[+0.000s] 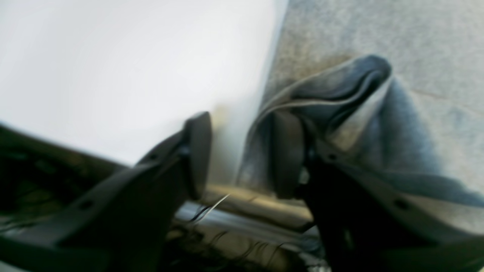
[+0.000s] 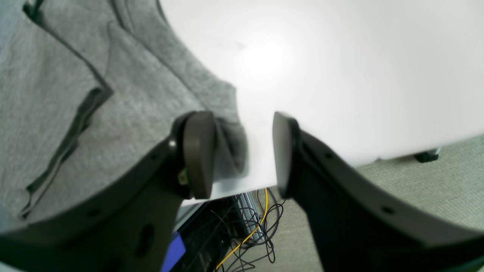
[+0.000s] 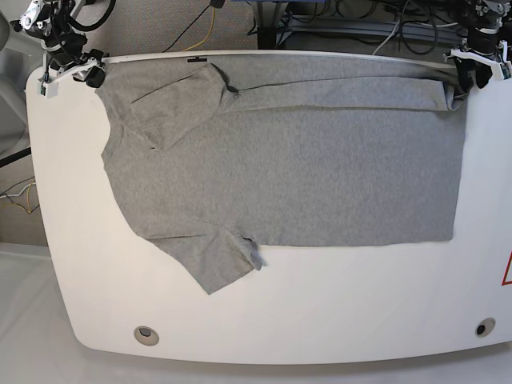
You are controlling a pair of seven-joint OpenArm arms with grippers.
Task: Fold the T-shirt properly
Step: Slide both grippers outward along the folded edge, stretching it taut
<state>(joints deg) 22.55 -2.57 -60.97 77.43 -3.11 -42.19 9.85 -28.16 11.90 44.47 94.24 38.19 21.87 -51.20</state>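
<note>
The heather-grey T-shirt (image 3: 280, 168) lies flat across the white table (image 3: 280, 312), collar end to the left, with a strip along its far edge folded over. My left gripper (image 3: 474, 76) stands open at the shirt's far right corner. In the left wrist view, a raised bunch of the T-shirt (image 1: 378, 124) leans against the right finger, and nothing is pinched in the left gripper (image 1: 242, 155). My right gripper (image 3: 82, 70) is open at the far left corner. There a corner of the T-shirt (image 2: 132, 105) lies on the table edge, just inside the left finger of the right gripper (image 2: 242, 155).
Cables (image 2: 249, 226) and carpet lie beyond the table's far edge. Two round grommets (image 3: 146, 334) (image 3: 480, 326) sit near the front edge. A red mark (image 3: 506, 270) shows at the right edge. One sleeve (image 3: 216, 260) sticks out toward the front.
</note>
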